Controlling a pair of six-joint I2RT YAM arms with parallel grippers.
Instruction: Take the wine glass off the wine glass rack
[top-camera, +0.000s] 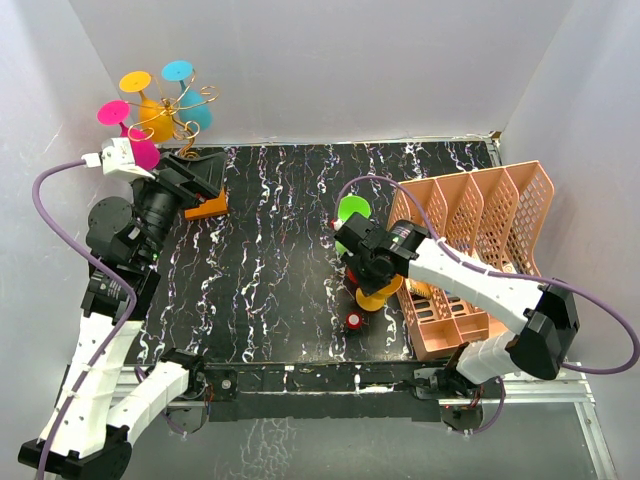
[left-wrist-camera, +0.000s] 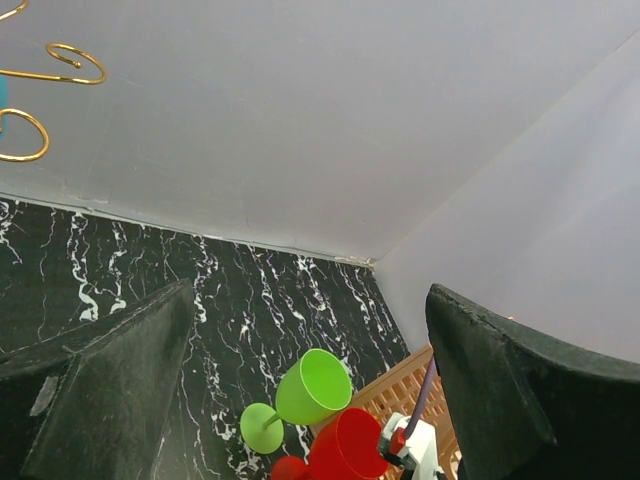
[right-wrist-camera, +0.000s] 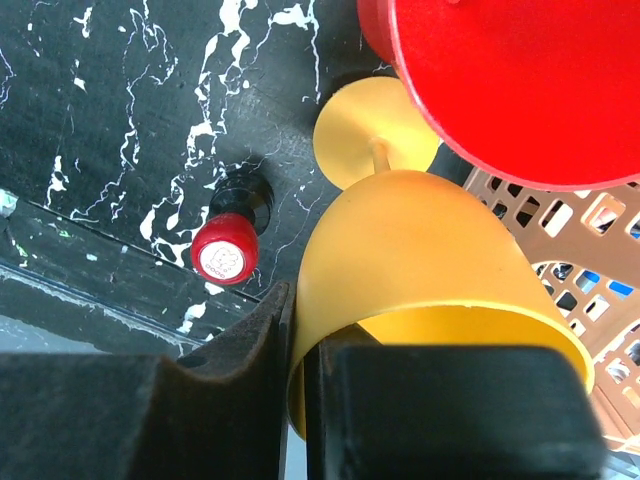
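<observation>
My right gripper (top-camera: 372, 283), seen from above, is clamped on the yellow wine glass (top-camera: 383, 296) beside the pink basket (top-camera: 480, 230), well apart from the wine glass rack (top-camera: 188, 122). In the left wrist view, my left gripper (left-wrist-camera: 310, 330) gapes near the rack's gold curls, likely ready for another glass. In the right wrist view, I pinch the rim, with the foot toward the desk (right-wrist-camera: 120, 120).

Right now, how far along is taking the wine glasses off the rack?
Done: the green glass and red glass are off, down by the basket. In hand: the right gripper is shut on the yellow glass at its rim, beside them. Left: several coloured glasses hang on the wine glass rack, with the open left gripper next to it.
</observation>
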